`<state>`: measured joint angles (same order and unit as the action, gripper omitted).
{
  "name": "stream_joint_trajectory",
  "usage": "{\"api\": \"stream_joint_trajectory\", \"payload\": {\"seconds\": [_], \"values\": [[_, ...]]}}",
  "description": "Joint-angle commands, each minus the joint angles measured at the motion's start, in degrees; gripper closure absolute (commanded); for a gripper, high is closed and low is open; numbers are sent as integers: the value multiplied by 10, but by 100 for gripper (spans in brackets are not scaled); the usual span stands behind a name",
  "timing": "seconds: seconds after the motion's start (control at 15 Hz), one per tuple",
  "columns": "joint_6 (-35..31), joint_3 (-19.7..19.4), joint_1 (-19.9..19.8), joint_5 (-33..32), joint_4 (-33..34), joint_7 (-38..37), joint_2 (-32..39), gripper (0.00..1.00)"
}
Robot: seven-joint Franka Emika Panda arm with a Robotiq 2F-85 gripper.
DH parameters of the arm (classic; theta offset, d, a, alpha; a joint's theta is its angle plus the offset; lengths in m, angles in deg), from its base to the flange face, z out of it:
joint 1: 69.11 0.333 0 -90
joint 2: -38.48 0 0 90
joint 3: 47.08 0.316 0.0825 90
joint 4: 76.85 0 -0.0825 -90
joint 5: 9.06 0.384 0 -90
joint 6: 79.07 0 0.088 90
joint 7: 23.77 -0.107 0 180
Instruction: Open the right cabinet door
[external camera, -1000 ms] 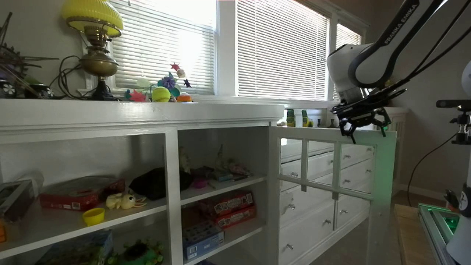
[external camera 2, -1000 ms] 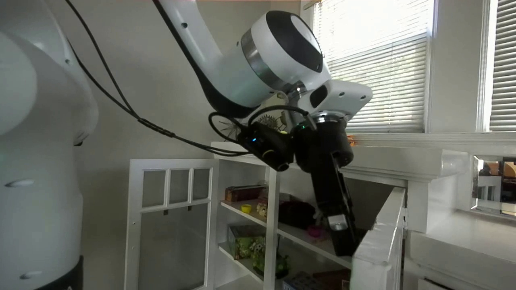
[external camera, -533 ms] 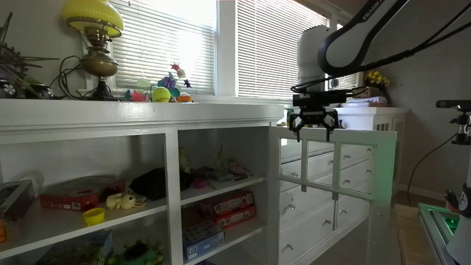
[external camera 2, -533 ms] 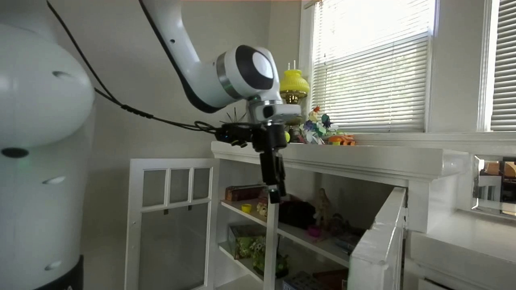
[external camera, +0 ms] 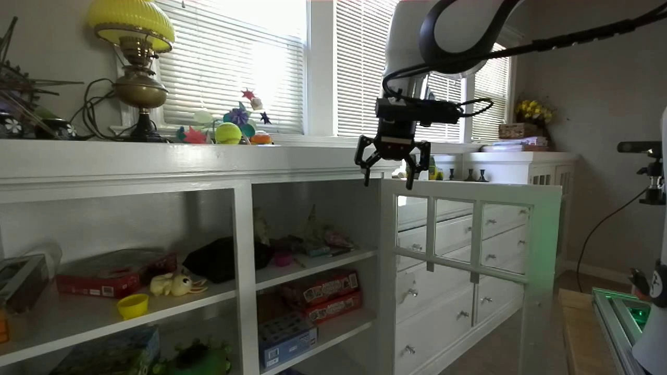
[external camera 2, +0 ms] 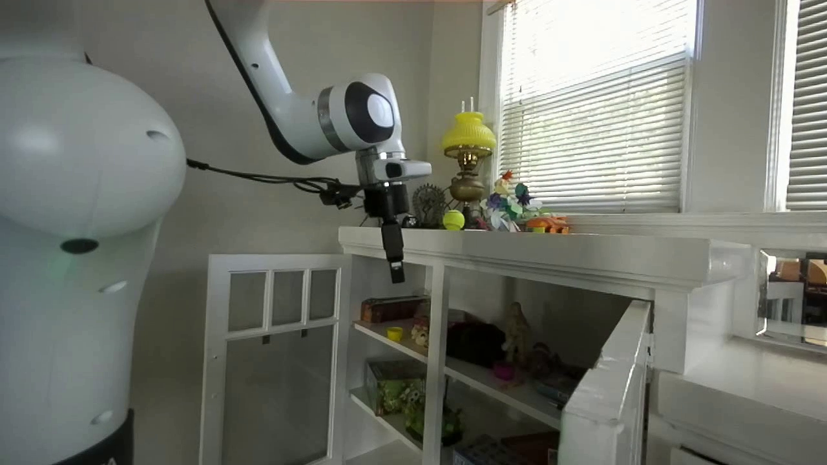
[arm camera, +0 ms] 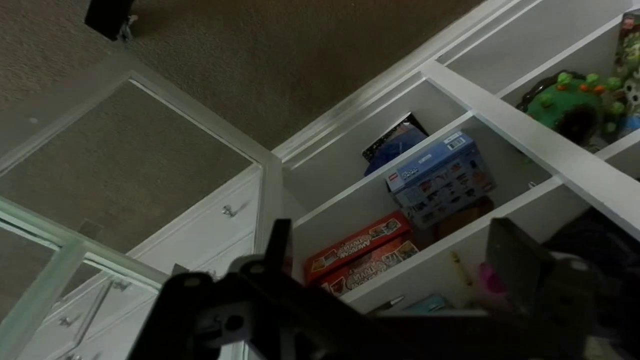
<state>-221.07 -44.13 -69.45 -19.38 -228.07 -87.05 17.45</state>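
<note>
1. The right cabinet door (external camera: 475,266) stands swung wide, to one side of the jaws and apart from them; they hang on its inner-face side.
2. The gripper (external camera: 388,184) points down, fingers (arm camera: 512,260) spread well apart, with nothing held between them.
3. Ahead of the jaws and lower lies the upper shelf (external camera: 312,271); the red boxes (external camera: 323,291) sit lower again.
4. The opening looks finished, I judge; what remains is retreating without a knock.
5. Best to raise the jaws past the top rail (external camera: 469,190) first, then draw straight back from the shelves.
6. Should more swing be wanted, bring the fingers together and press gently near the free stile (external camera: 540,260), on frame rather than pane.
</note>
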Motion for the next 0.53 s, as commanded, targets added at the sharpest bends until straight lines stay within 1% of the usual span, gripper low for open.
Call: {"api": "stream_joint_trajectory", "payload": {"seconds": [0.0, 0.47], "values": [[0, 18, -19, 12, 0, 12, 0, 0], [0, 17, -19, 12, 0, 16, 3, 0]]}}
